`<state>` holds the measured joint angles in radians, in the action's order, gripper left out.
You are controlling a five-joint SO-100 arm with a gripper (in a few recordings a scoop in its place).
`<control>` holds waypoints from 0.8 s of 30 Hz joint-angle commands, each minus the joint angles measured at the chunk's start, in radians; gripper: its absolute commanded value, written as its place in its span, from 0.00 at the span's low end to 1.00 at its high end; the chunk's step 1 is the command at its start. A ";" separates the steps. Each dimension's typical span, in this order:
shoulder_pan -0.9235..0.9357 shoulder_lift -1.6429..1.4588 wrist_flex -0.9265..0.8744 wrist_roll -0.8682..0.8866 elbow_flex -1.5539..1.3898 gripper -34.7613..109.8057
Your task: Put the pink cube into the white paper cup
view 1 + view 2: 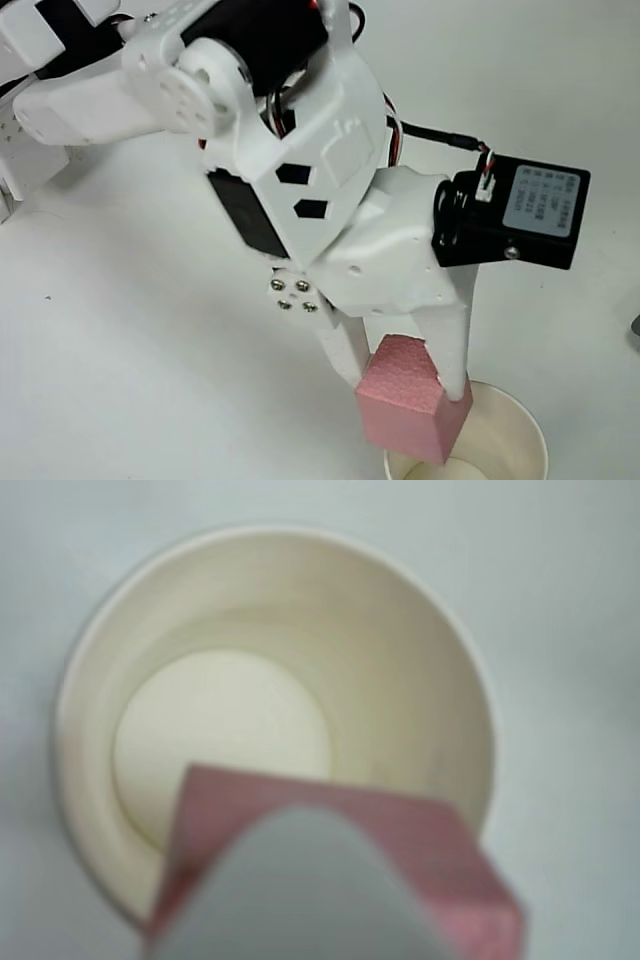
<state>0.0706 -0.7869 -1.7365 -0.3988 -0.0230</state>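
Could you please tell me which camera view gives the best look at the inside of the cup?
The wrist view: it looks straight down into the cup, showing the rim nearly all round, the walls and the bare bottom, with the cube over its near edge. The overhead view catches just part of the cup at the frame's bottom, behind the cube.

White tabletop fills background, matte, plain, evenly lit. Soft grey shadows on it at upper left and around centre. Small dark object cut off at right edge of overhead view, mid-height, too little visible to identify. Wrist view: same pale surface across top and right side, blurred, slightly blue-grey tint, no marks readable.
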 commanded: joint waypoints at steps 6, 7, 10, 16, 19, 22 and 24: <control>0.028 -0.032 0.080 -0.018 0.114 0.27; 0.028 -0.032 0.086 -0.018 0.114 0.27; 0.028 -0.032 0.112 -0.021 0.114 0.27; 0.023 -0.029 0.192 -0.032 0.114 0.27; 0.023 -0.029 0.199 -0.032 0.114 0.27; 0.021 -0.029 0.199 -0.032 0.114 0.27; 0.018 -0.029 0.201 -0.031 0.114 0.27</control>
<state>0.0721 -0.7578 -1.5785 -0.4172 -0.0123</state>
